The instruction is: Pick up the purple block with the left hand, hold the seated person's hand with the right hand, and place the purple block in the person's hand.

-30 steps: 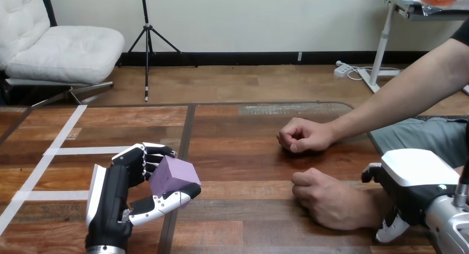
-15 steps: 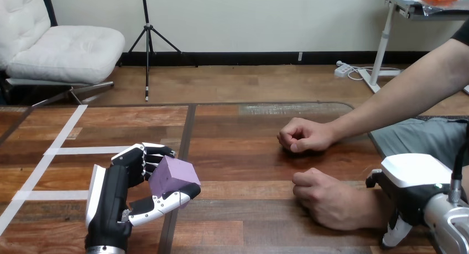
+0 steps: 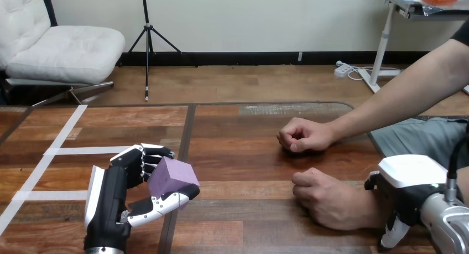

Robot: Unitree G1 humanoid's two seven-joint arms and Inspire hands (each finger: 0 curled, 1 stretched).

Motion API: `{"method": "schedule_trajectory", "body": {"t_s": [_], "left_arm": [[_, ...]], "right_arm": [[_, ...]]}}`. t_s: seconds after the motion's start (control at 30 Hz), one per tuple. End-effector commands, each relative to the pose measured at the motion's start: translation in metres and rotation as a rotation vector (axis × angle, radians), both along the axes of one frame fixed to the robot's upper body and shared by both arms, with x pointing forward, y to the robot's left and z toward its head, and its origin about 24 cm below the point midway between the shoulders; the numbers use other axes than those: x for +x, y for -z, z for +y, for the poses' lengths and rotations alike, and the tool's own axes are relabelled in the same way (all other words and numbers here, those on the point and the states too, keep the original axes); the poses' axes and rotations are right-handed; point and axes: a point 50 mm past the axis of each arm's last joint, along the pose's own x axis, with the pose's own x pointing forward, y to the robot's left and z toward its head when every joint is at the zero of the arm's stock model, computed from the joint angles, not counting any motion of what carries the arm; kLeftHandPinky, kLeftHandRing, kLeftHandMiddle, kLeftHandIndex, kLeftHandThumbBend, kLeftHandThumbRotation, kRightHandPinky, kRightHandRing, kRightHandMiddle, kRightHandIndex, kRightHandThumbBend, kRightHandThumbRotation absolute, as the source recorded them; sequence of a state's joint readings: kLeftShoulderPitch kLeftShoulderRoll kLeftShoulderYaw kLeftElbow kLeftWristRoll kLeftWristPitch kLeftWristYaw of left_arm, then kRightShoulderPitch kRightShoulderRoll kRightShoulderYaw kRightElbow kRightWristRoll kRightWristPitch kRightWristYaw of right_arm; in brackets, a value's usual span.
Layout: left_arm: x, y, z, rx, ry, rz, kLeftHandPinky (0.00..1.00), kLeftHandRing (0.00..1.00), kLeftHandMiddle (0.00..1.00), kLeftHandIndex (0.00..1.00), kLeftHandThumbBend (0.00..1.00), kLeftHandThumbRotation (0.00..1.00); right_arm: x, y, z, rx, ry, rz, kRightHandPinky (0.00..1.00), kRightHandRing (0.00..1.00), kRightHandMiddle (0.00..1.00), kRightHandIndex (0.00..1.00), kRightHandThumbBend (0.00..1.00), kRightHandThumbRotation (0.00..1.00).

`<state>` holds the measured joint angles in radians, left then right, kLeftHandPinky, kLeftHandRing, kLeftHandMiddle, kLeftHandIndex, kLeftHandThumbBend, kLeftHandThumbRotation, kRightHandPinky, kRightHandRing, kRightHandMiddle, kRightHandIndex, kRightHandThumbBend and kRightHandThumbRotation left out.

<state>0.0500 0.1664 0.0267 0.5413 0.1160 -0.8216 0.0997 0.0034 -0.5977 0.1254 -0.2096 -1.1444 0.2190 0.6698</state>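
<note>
View: the head view is being described, with clock directions read on the table (image 3: 238,154).
Left hand: the left hand (image 3: 113,196) is being seen at about 7 o'clock, with its arm coming in from the bottom edge and its palm turned toward 3 o'clock.
Left hand state: the purple block (image 3: 172,175) is being clasped, with the fingers curled over its 10 o'clock side and the thumb pressed along its 6 o'clock edge.
Purple block: it is being held tilted, one corner pointing toward 12 o'clock; it is clear of the wood.
Right hand: the right hand (image 3: 406,196) is being seen at about 4 o'clock, set against the wrist of the person's near hand (image 3: 323,201).
Right hand state: whether that wrist is being gripped cannot be told.
Person's near hand: it is being rested closed on the wood at 5 o'clock, well apart from the block, which lies toward its 9 o'clock.
Person's far hand: the person's far hand (image 3: 301,135) is being rested loosely closed at 2 o'clock, apart from the near one.
Tape: white tape strips (image 3: 61,135) are being seen at 9 to 10 o'clock.
</note>
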Motion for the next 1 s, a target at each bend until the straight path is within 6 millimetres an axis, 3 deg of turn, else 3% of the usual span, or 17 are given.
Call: {"method": "schedule_trajectory", "body": {"t_s": [0.0,0.2,0.43,0.53,0.57,0.7,0.83,0.97], "left_arm": [[0.011,-0.019,-0.001,-0.016,0.004,-0.106,0.32,0.38,0.45,0.45,0.72,0.0],[0.011,-0.019,-0.001,-0.012,0.003,-0.111,0.32,0.39,0.45,0.45,0.72,0.0],[0.01,-0.02,-0.002,-0.016,0.0,-0.114,0.32,0.39,0.45,0.45,0.73,0.0],[0.01,-0.02,-0.001,-0.02,-0.001,-0.113,0.32,0.39,0.45,0.45,0.73,0.0],[0.01,-0.02,-0.001,-0.019,-0.002,-0.112,0.32,0.39,0.45,0.45,0.72,0.0],[0.01,-0.02,-0.001,-0.015,-0.005,-0.111,0.33,0.39,0.45,0.45,0.72,0.0],[0.01,-0.019,-0.001,-0.025,-0.005,-0.111,0.32,0.39,0.45,0.46,0.72,0.0],[0.01,-0.019,-0.001,-0.025,-0.006,-0.112,0.32,0.39,0.45,0.46,0.72,0.0]], "right_arm": [[0.013,-0.01,0.0,-0.039,-0.004,-0.02,0.79,0.79,0.8,0.78,0.77,0.03],[0.015,-0.008,0.0,-0.049,-0.003,-0.005,0.76,0.77,0.79,0.76,0.75,0.01],[0.017,-0.004,0.0,-0.056,-0.007,0.014,0.6,0.66,0.71,0.73,0.72,0.0],[0.018,-0.003,0.0,-0.051,-0.006,0.015,0.52,0.61,0.67,0.72,0.7,0.0],[0.018,-0.002,0.0,-0.05,-0.006,0.015,0.44,0.53,0.62,0.72,0.69,0.0],[0.019,0.0,0.0,-0.046,-0.005,0.019,0.32,0.42,0.52,0.71,0.69,0.0],[0.019,0.001,-0.001,-0.035,0.0,0.021,0.23,0.31,0.42,0.7,0.71,0.0],[0.02,0.002,-0.001,-0.03,-0.002,0.019,0.19,0.27,0.38,0.7,0.71,0.0]]}}
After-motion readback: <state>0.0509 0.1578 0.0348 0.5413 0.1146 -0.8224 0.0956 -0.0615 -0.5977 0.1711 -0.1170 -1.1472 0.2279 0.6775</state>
